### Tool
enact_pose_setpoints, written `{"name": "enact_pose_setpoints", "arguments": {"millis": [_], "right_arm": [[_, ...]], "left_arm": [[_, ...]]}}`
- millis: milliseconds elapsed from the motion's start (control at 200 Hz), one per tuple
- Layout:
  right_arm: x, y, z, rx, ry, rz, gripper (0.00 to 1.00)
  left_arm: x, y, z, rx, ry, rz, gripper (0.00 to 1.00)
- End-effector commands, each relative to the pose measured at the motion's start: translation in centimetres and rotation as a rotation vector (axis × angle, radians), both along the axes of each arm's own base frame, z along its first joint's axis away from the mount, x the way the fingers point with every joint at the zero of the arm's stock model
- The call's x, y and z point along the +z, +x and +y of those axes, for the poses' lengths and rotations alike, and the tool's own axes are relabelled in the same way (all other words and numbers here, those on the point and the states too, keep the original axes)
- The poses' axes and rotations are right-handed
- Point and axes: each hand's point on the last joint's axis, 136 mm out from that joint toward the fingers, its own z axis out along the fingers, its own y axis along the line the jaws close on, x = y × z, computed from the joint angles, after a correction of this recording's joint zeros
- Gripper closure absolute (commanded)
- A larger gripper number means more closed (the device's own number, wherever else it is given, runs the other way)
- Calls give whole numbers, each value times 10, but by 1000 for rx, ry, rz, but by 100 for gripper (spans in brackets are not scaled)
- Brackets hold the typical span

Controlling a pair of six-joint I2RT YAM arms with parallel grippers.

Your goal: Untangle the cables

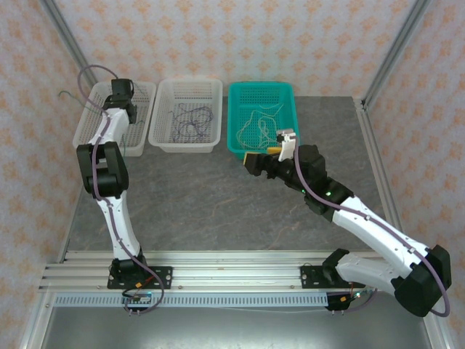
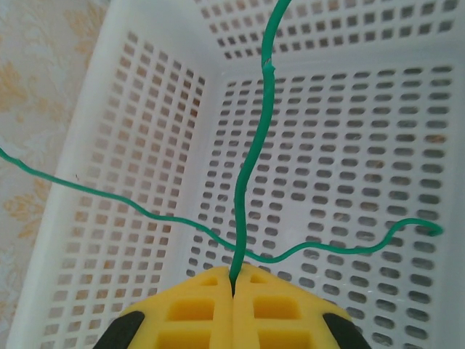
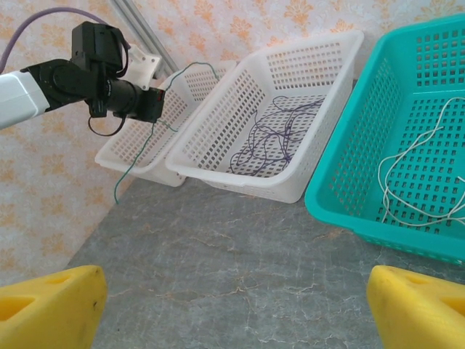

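We hold the green cable (image 2: 251,153) clamped in the left gripper (image 2: 234,282) above the upper-left white basket (image 1: 143,109), probably keeping it clear of the purple cables (image 3: 276,138), while the right gripper (image 3: 234,294) hangs with fingers apart.

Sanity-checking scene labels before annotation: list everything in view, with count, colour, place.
white perforated plastic basket, left: 1, white, table's far-left corner
white perforated plastic basket, middle: 1, white, beside the first
teal perforated plastic basket: 1, teal, right of the white pair
thin green cable: two strands seen, possibly one cable; green; dangling over the left basket
thin dark purple cables: several, tangled, in the middle basket
thin cream-white cables: several, loose, in the teal basket
grey marbled tabletop: 1, under everything
left gripper: yellow fingers, shut on the green cable
right gripper: yellow fingers, open, above bare tabletop near the teal basket
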Motion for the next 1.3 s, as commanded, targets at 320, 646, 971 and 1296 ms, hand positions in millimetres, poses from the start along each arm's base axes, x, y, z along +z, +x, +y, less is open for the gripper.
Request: {"name": "enact_pose_setpoints", "arguments": {"millis": [320,646,971,1296], "right_arm": [[6,-3,-2,-4,26,-14,7],[-16,30,-65,-353,-160,-17,6],[-68,60,-211,-820,-409,54,4],[-169,72,-277,-995,-545,53,1]], "left_arm": [[69,-19,28,205,-46,-161,33],[222,-91,-63,139,-459,-641,2],[164,-204,-174,-33,-603,-699,0],[46,-250,-175,-65,-415,-713,0]]}}
